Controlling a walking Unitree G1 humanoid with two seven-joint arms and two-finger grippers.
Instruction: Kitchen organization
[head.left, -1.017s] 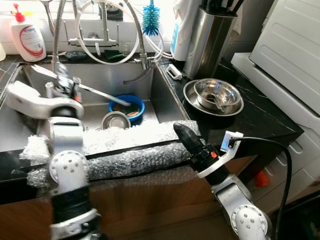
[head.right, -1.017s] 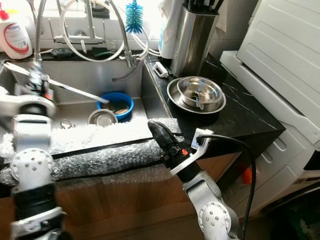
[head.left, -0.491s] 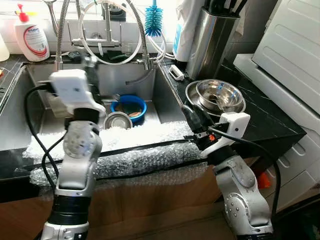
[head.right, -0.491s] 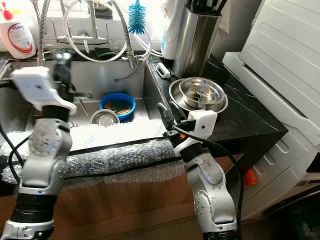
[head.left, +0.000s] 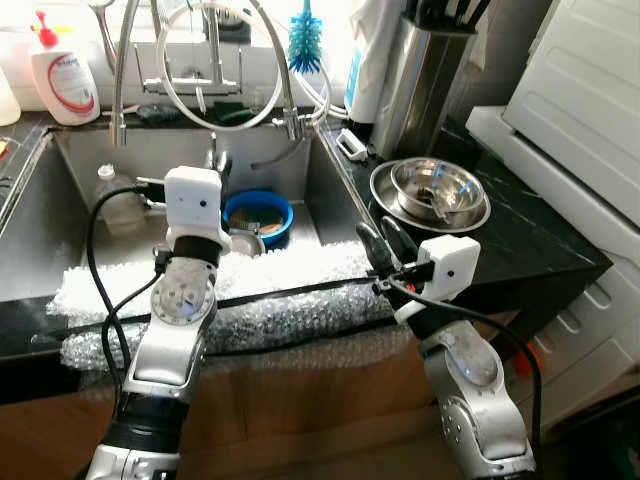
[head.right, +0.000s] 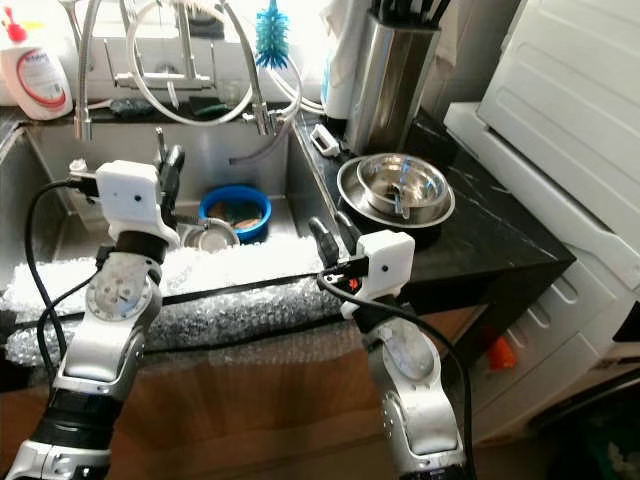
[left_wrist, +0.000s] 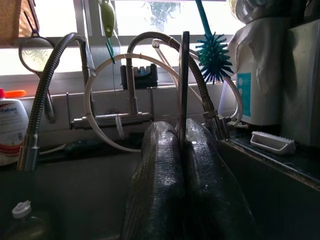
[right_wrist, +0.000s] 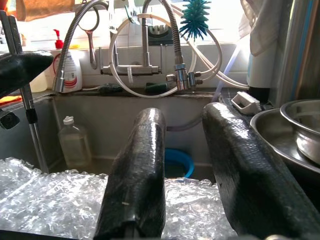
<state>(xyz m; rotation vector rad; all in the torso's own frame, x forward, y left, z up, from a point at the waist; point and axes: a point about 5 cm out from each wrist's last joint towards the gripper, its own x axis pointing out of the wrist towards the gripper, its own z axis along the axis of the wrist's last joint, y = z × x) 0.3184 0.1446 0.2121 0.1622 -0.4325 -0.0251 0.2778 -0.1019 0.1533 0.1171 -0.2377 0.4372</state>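
blue bowl (head.left: 259, 212), teal brush (head.left: 303, 40), black countertop (head.left: 520, 240)

**Black worktop, steel sink, padded front edge**

A black worktop (head.left: 520, 235) surrounds a steel sink (head.left: 330, 195). Bubble wrap (head.left: 290, 290) covers its front edge, running along the sink's near rim. To the right of the sink, a steel plate (head.left: 385, 205) sits on the worktop with a steel bowl (head.left: 435, 185) inside it. Behind them stands a tall steel knife block (head.left: 412, 85), with a small white brush (head.left: 349, 144) lying beside it. Inside the sink are a blue bowl (head.left: 259, 213), a small steel cup (head.left: 243, 241) touching it, and a clear bottle (head.left: 117, 198). A soap bottle (head.left: 62, 70) stands on the back ledge.
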